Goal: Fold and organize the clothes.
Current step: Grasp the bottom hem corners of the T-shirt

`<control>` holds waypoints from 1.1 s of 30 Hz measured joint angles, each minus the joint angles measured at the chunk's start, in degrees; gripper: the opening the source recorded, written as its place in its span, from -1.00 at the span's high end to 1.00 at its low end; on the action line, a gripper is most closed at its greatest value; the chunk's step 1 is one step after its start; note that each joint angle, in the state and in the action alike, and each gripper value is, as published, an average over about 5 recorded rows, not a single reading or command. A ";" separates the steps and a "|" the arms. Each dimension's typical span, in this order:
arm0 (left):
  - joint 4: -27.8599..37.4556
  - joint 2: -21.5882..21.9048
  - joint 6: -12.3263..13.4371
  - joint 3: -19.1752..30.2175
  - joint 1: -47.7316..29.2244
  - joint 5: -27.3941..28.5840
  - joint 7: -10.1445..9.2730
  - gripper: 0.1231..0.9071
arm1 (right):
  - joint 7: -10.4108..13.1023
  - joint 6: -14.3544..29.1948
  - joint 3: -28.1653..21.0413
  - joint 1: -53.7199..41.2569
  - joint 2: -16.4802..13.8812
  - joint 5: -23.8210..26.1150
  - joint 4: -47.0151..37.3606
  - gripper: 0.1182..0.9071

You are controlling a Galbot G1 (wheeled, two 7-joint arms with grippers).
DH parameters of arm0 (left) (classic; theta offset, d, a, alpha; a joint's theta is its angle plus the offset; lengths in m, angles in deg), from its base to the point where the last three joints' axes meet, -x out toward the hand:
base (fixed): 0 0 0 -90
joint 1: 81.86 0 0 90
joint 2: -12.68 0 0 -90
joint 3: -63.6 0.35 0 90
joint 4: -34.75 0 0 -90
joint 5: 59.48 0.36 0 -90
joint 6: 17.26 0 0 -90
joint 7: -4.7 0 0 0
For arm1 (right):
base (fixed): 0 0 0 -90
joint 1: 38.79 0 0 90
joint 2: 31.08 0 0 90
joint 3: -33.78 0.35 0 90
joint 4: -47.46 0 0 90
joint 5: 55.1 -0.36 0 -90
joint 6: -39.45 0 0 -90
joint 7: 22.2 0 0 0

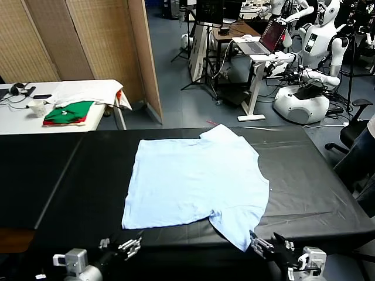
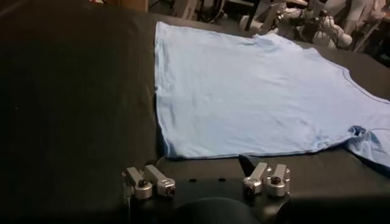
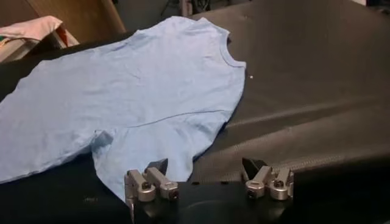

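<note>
There is one light-blue T-shirt (image 1: 196,184), spread flat at the centre of the black counter (image 1: 304,193), neckline toward 3 o'clock in the head view. There are two grippers: the left gripper (image 1: 120,246) at 7 o'clock and the right gripper (image 1: 270,246) at 5 o'clock. Both have their fingers spread and hold nothing. The head view shows one white table (image 1: 17,117) at 10 o'clock, with one green folded garment (image 1: 70,111). The right wrist view shows the near sleeve (image 3: 131,155) just beside the right fingers (image 3: 149,182).
</note>
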 joint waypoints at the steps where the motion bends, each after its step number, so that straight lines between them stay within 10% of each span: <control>1: 0.13 -0.03 0.00 -0.10 -0.13 0.29 0.00 -1.00 | 0.01 -0.03 -0.17 -0.16 0.01 0.29 -0.11 -1.00; 13: 3.02 -1.11 0.66 -0.14 -2.97 1.81 -1.02 -0.98 | -0.38 -0.25 -3.60 -2.26 1.08 4.79 -2.60 -0.84; 25: 4.46 -1.31 1.24 0.30 -3.16 3.00 -1.19 0.67 | -1.31 0.28 -5.72 -2.49 1.38 7.21 -3.79 0.81; 33: 4.52 -1.28 1.12 0.63 -2.86 3.26 -1.30 0.94 | -0.05 0.39 -4.95 -0.17 1.14 7.53 -0.36 0.94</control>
